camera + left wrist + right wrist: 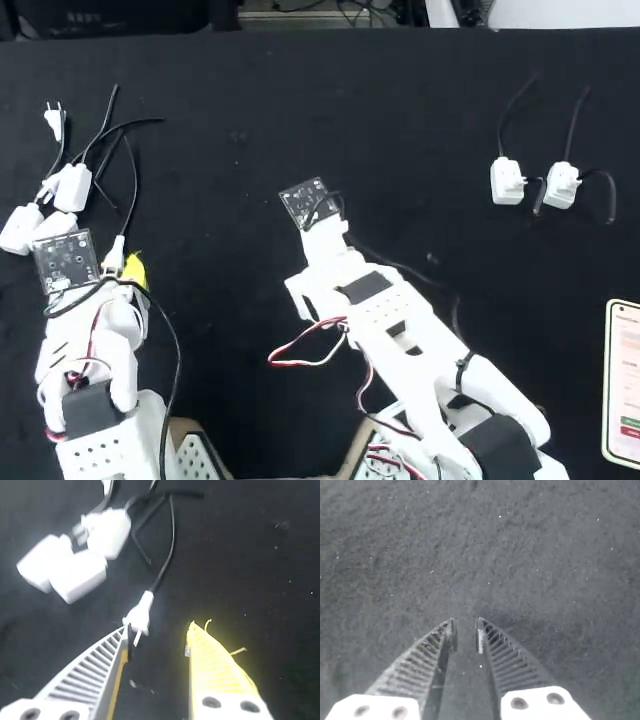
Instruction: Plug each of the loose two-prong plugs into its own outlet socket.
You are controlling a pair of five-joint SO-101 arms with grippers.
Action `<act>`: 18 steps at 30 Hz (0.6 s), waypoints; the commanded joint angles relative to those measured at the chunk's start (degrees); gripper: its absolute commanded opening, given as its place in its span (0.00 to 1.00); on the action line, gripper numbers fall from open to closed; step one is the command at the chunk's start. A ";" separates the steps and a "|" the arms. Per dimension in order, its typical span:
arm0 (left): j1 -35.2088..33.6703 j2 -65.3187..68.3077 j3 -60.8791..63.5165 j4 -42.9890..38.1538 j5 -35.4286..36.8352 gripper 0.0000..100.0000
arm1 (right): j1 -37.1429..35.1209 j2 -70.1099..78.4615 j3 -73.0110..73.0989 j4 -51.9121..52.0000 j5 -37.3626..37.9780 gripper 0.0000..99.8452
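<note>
plug: the loose plug (139,619) lies on the black table (260,555) just beside the socket cluster (75,565).
long axis: prongs point away from the cluster, toward the left gripper (158,628), nearly in line with its fingers.
offset: plug sits at the grey finger (100,665) tip, not centred in the gap.
left fingers: spread wide, holding nothing.
right gripper (465,630): well apart from the cluster, fingers barely parted, empty; the left arm is judged nearer.

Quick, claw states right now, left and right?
Left claw: open, gripping nothing; a plug lies right beside it.
Right claw: slightly open, empty.
</note>
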 commanded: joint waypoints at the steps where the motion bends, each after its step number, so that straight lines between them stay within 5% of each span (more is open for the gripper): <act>1: -1.80 0.35 -8.04 0.26 -3.60 0.19 | -0.79 -2.24 -2.59 -1.14 -0.35 0.07; 10: -3.82 1.67 -22.02 8.62 -3.16 0.19 | -0.79 -1.89 -2.59 -1.41 -0.26 0.07; 18: -3.82 22.77 -29.67 8.88 -3.25 0.19 | -0.70 -2.07 -1.89 -1.49 0.00 0.07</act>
